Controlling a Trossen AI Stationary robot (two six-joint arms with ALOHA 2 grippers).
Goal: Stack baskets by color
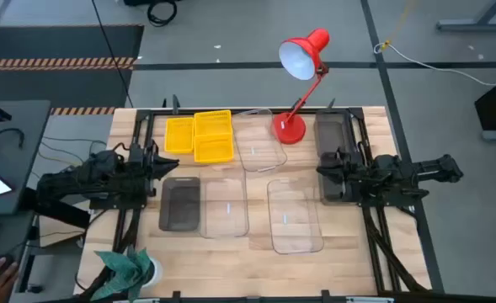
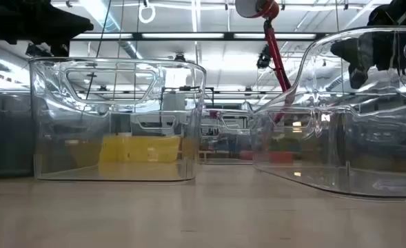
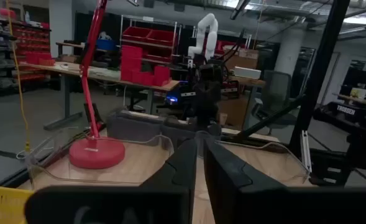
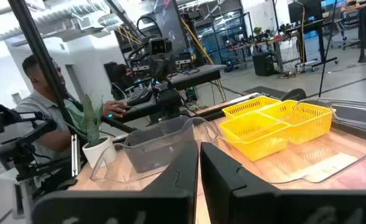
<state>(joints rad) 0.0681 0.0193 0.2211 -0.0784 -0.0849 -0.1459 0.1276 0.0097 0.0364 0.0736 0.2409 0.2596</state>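
On the far left of the wooden counter (image 1: 349, 244), the left hand (image 1: 162, 172) hovers empty, its fingers pressed together, as the left wrist view shows. Just beyond it toward the far edge lie three small square bright yellow mesh baskets (image 1: 200, 135), touching each other and not stacked. On the near side of that hand rests a rectangular smoky dark grey basket (image 1: 180, 203), its long axis running from near edge to far edge; the left hand is clearly the nearer one to it and to the yellows.

Moving right, three larger rectangular clear plastic baskets sit apart: one beside the grey (image 1: 226, 204), one farther back next to the yellows (image 1: 258, 140), and one nearer the front (image 1: 294, 215), all lying lengthwise the same way. A red desk lamp (image 1: 301, 76) stands behind them.

At the right, the right hand (image 1: 325, 171) is also empty with fingers pressed together, hovering over two more smoky grey baskets (image 1: 332, 135). The three greys are split, one by the left arm and two by the right, so stacking them likely means carrying one across the counter.

No legible labels appear on the baskets; a tag reading "TROSSEN" shows on equipment in the wrist views.
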